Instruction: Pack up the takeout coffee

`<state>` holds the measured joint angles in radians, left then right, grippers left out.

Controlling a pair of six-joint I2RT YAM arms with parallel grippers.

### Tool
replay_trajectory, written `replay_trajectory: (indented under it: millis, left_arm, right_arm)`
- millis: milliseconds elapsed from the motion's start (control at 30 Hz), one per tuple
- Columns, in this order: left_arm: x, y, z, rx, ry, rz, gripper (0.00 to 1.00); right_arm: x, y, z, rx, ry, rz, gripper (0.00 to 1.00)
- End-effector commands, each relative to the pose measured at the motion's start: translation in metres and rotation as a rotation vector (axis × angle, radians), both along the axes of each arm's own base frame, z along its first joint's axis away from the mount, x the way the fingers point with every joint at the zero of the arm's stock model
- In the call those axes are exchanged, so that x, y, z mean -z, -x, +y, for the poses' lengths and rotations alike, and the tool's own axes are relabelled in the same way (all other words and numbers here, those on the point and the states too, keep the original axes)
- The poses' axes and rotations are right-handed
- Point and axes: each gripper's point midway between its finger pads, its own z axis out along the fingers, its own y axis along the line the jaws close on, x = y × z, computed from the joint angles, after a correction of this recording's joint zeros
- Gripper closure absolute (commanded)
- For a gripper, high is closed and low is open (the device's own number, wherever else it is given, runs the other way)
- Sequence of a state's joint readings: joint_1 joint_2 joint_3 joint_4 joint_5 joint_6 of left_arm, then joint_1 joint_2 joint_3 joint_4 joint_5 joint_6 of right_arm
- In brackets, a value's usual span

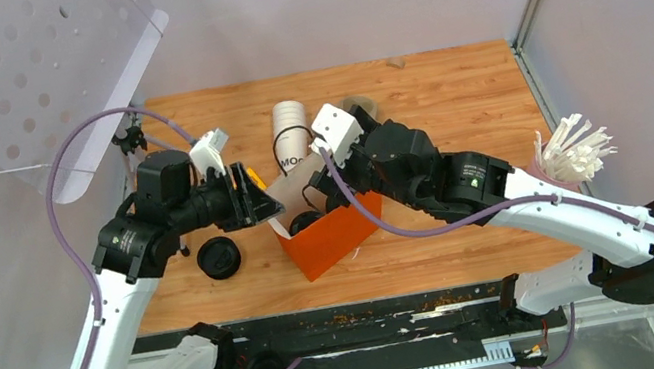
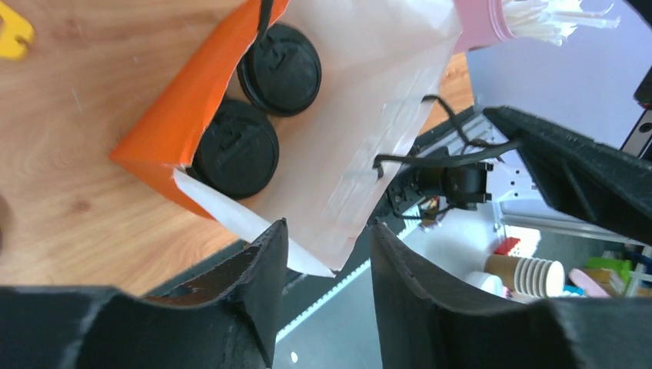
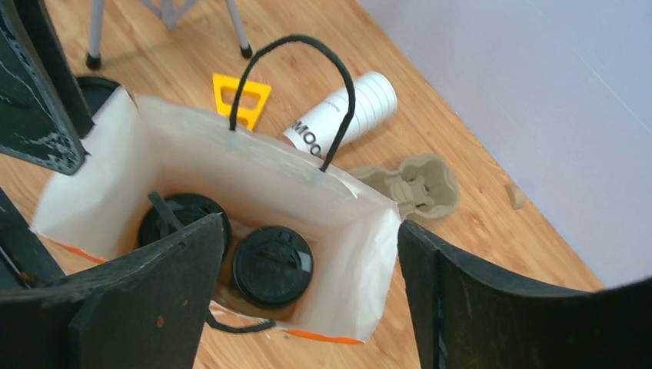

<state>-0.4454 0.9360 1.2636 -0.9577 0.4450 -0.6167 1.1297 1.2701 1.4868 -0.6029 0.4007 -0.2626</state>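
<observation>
Both my arms reach inward from the near edge, elbows out. Left end effector (image 2: 327,242): jaws parted, moderate gap. Right end effector (image 3: 307,231): angled downward, jaws spread wide, gripping nothing.

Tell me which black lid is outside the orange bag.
The loose lid, lying flat on the table beside the orange bag. The other two lids sit down inside the bag.

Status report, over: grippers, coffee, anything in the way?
Left gripper open at the rim of the bag, right gripper open above it. Two lidded cups upright inside. Nothing blocking; loose lid lies outside.
</observation>
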Motion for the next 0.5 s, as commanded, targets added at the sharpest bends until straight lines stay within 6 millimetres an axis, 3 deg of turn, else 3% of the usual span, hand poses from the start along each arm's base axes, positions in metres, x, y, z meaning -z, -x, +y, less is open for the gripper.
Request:
replay_trajectory:
  millis: [0,100,200,233,267,467]
  left_arm:
    - [-0.023,-0.009,0.008,0.007,-0.060,-0.111,0.45]
    - [-0.029,-0.012,0.012,0.008,-0.091,-0.142,0.29]
    - [-0.035,-0.013,0.017,0.004,-0.117,-0.176,0.24]
    - [-0.037,-0.013,0.019,0.002,-0.126,-0.188,0.08]
    - [-0.040,-0.013,0.021,0.000,-0.133,-0.203,0.01]
    - [-0.052,-0.017,0.031,-0.024,-0.178,-0.284,0.00]
  right_arm:
    - [-0.040,-0.004,0.013,0.032,-0.213,-0.008,0.13]
    - [-0.042,-0.006,0.015,0.047,-0.230,0.010,0.04]
    - [-0.049,-0.008,0.011,0.068,-0.243,-0.001,0.00]
    - [-0.052,-0.010,0.007,0.084,-0.247,-0.011,0.00]
    - [-0.055,-0.012,0.003,0.101,-0.252,-0.022,0.00]
    - [-0.071,-0.041,-0.018,0.184,-0.287,-0.054,0.00]
